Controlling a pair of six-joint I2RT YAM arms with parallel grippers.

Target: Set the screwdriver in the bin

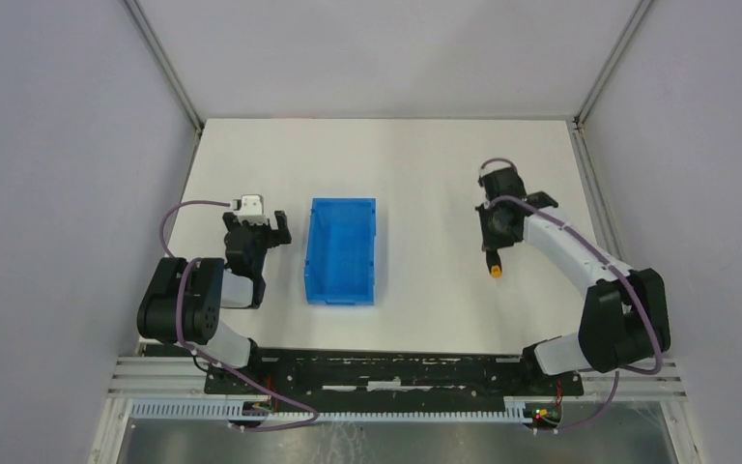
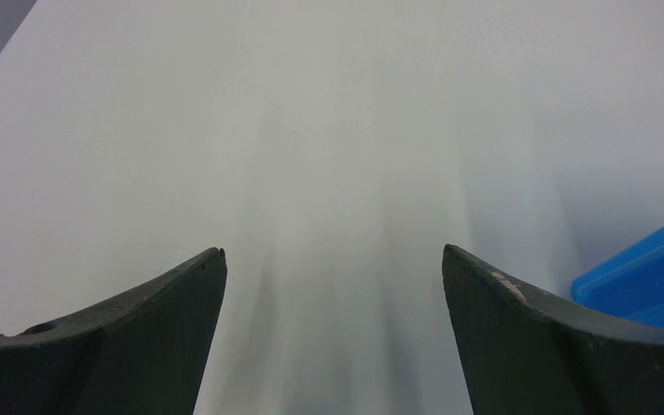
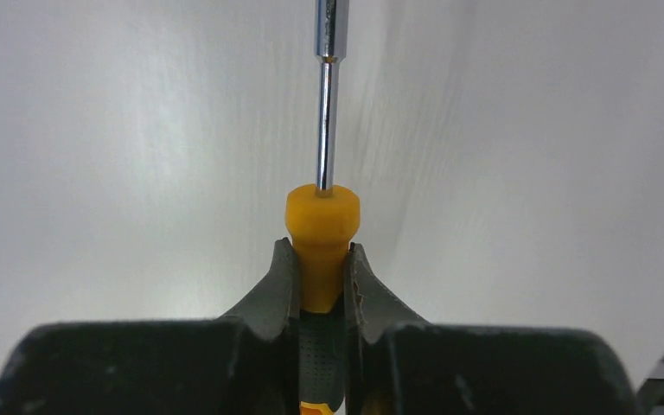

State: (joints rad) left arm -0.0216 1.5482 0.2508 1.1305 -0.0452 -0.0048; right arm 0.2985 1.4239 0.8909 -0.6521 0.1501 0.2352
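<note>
The screwdriver (image 3: 322, 226) has an orange-yellow and black handle and a thin metal shaft that points away from the right wrist camera. My right gripper (image 3: 321, 252) is shut on its handle. In the top view the right gripper (image 1: 496, 235) is over the table, well right of the blue bin (image 1: 343, 249), and the handle's orange end (image 1: 495, 272) sticks out below it. The bin stands open at the table's middle left, and nothing shows inside it. My left gripper (image 1: 261, 230) is open and empty just left of the bin. The left wrist view shows the left gripper (image 2: 333, 256) with its jaws wide apart.
A corner of the bin (image 2: 648, 278) shows at the right edge of the left wrist view. The white table (image 1: 415, 164) is enclosed by grey walls at the back and sides. The arm bases and a metal rail (image 1: 377, 372) run along the near edge.
</note>
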